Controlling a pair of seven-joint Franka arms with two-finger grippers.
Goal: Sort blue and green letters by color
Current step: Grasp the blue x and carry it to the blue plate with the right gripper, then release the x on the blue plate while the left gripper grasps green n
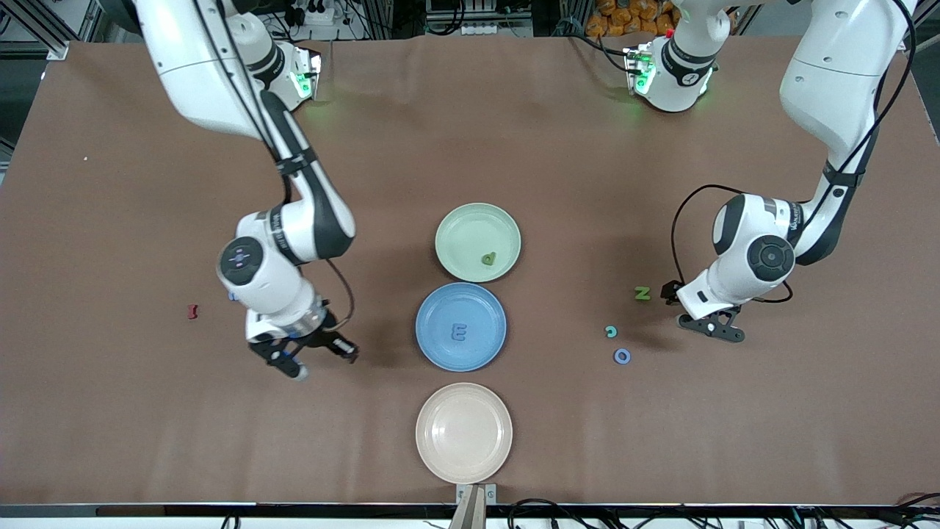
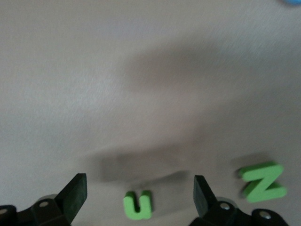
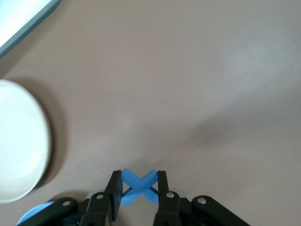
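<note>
My right gripper [image 3: 139, 188] is shut on a blue X [image 3: 139, 186], well above bare table. In the front view this gripper [image 1: 292, 365] hangs beside the blue plate [image 1: 433, 308], toward the right arm's end. My left gripper [image 2: 139, 193] is open and low over a green u [image 2: 138, 205], which lies between the fingers untouched. A green N [image 2: 261, 181] lies beside it, and the front view shows the N [image 1: 642, 292] next to the left gripper [image 1: 711, 327]. A blue E [image 1: 460, 333] lies in the blue plate. A green letter [image 1: 488, 258] lies in the green plate [image 1: 470, 220].
A beige plate [image 1: 463, 463] sits nearest the front camera, below the blue plate. Two small bluish letters [image 1: 611, 331] [image 1: 622, 356] lie nearer the camera than the N. A dark red piece [image 1: 193, 311] rests toward the right arm's end.
</note>
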